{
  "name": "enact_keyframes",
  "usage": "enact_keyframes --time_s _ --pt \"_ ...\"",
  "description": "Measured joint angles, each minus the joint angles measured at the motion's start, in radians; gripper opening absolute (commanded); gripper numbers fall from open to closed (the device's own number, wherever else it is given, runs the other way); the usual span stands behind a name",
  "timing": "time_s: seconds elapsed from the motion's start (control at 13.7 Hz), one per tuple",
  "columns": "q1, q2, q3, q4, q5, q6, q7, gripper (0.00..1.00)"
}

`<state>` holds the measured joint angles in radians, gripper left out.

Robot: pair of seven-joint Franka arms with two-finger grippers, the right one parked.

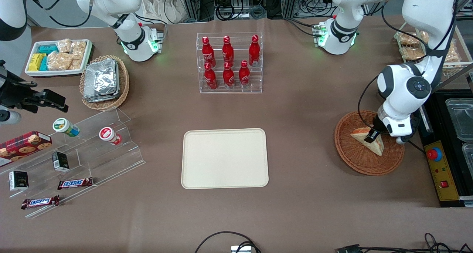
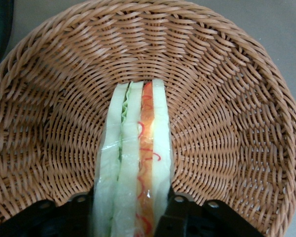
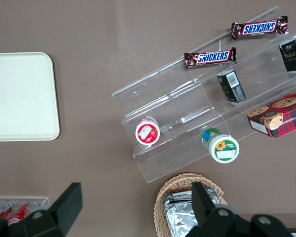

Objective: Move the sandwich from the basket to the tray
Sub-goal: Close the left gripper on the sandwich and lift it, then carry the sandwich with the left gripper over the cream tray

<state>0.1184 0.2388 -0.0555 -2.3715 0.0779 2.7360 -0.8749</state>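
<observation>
Grasp step in hand, transfer not yet begun. Large flat cream-beige rect. tray w/ rounded corners point(image 1: 224, 158) bare at table centre. Round reddish-brown woven wicker basket point(image 1: 354, 158) well apart, toward working arm's end. Left gripper point(image 1: 371, 135) down inside basket. Small triangular white-bread sandwich w/ red-orange filling point(image 2: 134, 163) lying in basket, black fingers point(image 2: 175, 217) flanking both faces, seemingly pinching it. Next, prob.: firm hold, straight lift over rim, carry across to tray.

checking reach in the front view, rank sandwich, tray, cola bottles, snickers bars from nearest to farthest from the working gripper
1. sandwich: in the basket, the gripper right on it.
2. tray: mid-table.
3. cola bottles: in the clear rack, farther from the camera.
4. snickers bars: toward the parked arm's end.
</observation>
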Motion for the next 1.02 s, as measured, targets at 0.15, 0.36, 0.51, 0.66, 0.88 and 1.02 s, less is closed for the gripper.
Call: enact_keyframes --time_s 0.15,0.36,0.51,0.66,0.88,1.02 --pt "-0.002 -0.006 -0.004 0.0 0.001 0.0 0.013 0.14" --pt "-0.025 -0.03 -0.016 0.001 0.001 -0.015 0.079 0.14" --pt "-0.056 -0.054 -0.019 0.001 0.002 -0.043 0.144 0.14" --pt "-0.089 -0.074 -0.02 0.002 0.002 -0.066 0.226 0.14" --pt "-0.117 -0.089 -0.021 0.003 0.002 -0.078 0.354 0.16" --pt "-0.116 -0.102 -0.02 0.01 0.002 -0.097 0.464 0.15"
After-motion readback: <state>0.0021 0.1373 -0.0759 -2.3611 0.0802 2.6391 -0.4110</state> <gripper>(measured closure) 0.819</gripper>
